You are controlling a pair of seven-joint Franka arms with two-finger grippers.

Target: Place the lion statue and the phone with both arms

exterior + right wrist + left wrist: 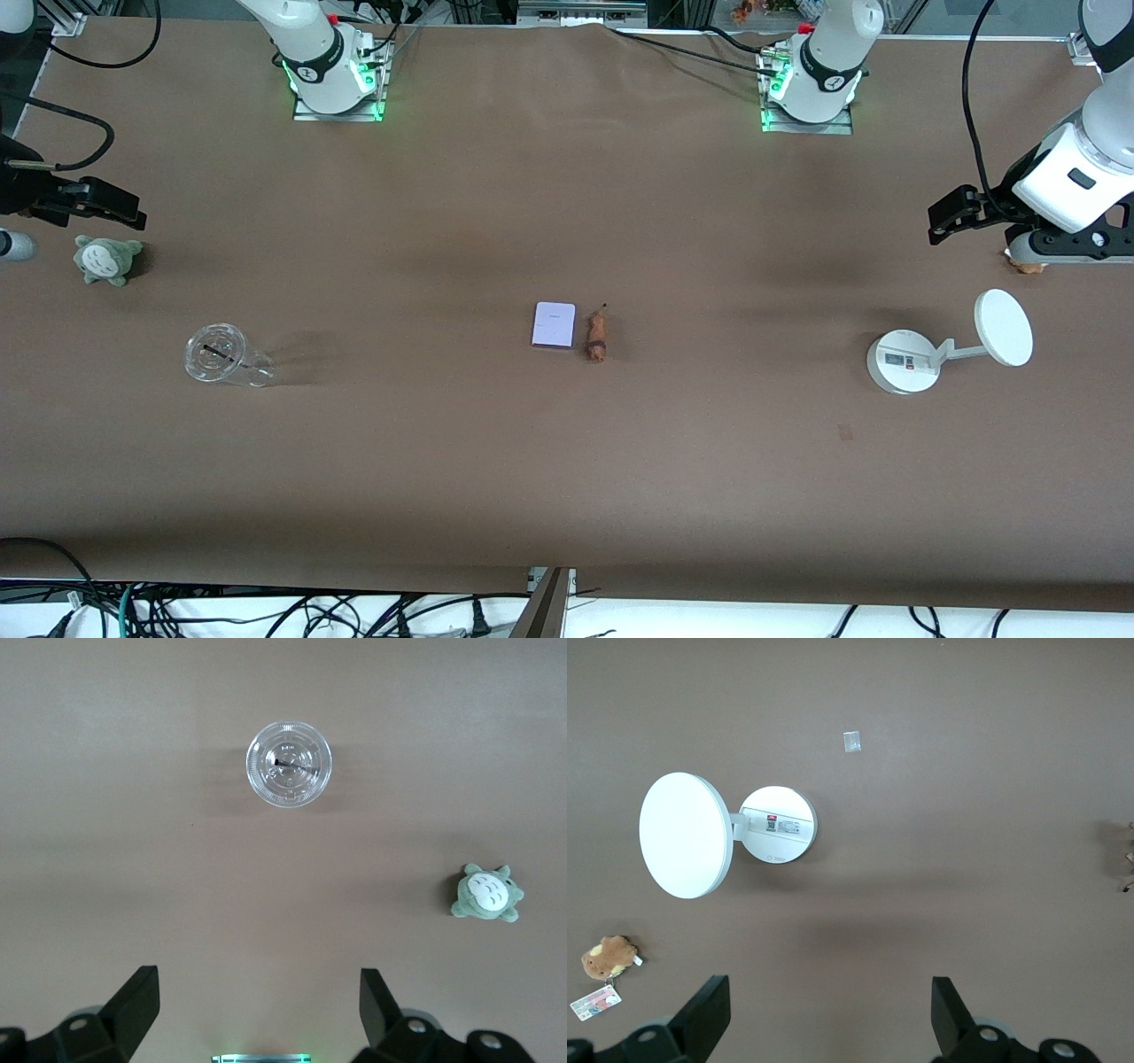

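phone (555, 324) and lion statue (597, 338) side by side mid-table, lion at phone's 3 o'clock, both untouched; left gripper (944, 217) and right gripper (111, 206) parked at table ends, fingers spread, likely pre-reach.

Robotics lab bench: brown paper-covered table (567, 496), two arm bases (337, 84) bolted at its edge with green status lights, loose cables (354, 616) and aluminium framing around.
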